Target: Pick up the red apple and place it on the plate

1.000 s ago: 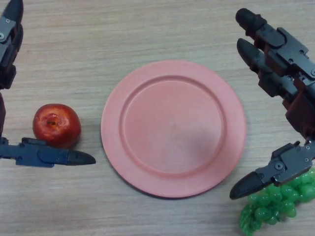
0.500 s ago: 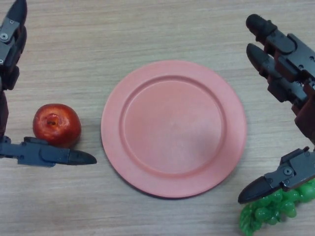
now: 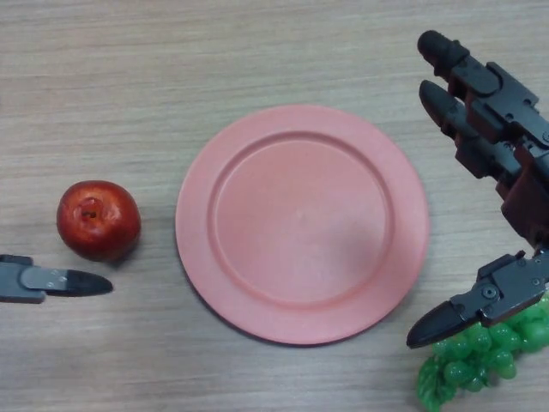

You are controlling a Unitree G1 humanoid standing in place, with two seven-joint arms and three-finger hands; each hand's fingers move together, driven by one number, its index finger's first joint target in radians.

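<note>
The round red apple [image 3: 99, 220] sits on the pale wood-grain table [image 3: 257, 51] near its left edge, stem dimple up, just beside the left rim of the flat salmon-pink plastic plate [image 3: 302, 224] but apart from it, and the plate itself is bare. Your left hand [image 3: 51, 281] shows only as one dark fingertip at the left edge, lying just below the apple and clear of it; with so little in view you cannot tell how that hand is set, so do not assume a grasp. The step in hand looks like the reach and grasp, with nothing of the carry done. Bring the left hand in so the thumb lies on the near side of the apple and the fingers on the far side, centred on its widest part rather than low at its base, since a round, glossy fruit is likely to roll toward the plate if nudged off centre. Close only once both sides are covered, lift straight up enough to clear the raised rim, then cross to the flat centre. Your right hand [image 3: 506, 184] hangs at the right edge, fingers straight and spread apart, its thumb over the bunch of bright green plastic grapes [image 3: 480, 356]; leave it idle there.
</note>
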